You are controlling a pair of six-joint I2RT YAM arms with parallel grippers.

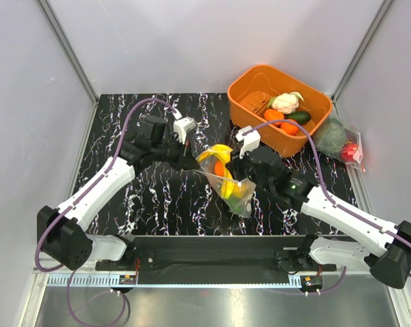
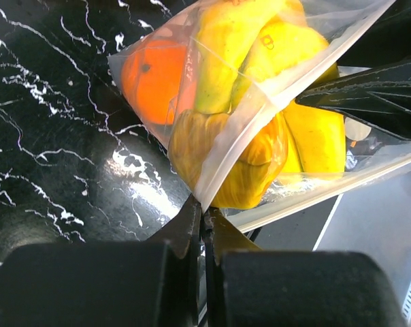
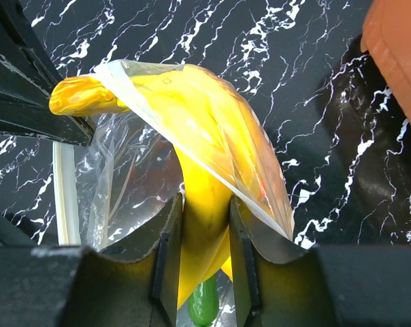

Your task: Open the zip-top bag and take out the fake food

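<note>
The zip-top bag [image 1: 227, 185] hangs above the table between my two grippers. It is clear plastic and holds the fake food: an orange round fruit [image 2: 154, 78], yellow pieces [image 2: 246, 160] and a green piece [image 3: 204, 306]. My left gripper [image 1: 194, 160] is shut on the bag's edge strip [image 2: 222, 167]; in the left wrist view that gripper [image 2: 205, 212] has its jaws pressed together on the film. My right gripper [image 1: 241, 180] comes in from the other side. In its own view the right gripper [image 3: 205, 204] is shut on a long yellow banana-like piece [image 3: 199, 136], with bag film draped over that piece.
An orange bin [image 1: 313, 95] at the back right holds a white cauliflower [image 1: 285, 103], orange pieces and a dark-green vegetable [image 1: 299, 117]. Right of the bin lies another clear bag with a big green ball [image 1: 331, 136]. Grey walls enclose the black marbled table [image 1: 124, 143].
</note>
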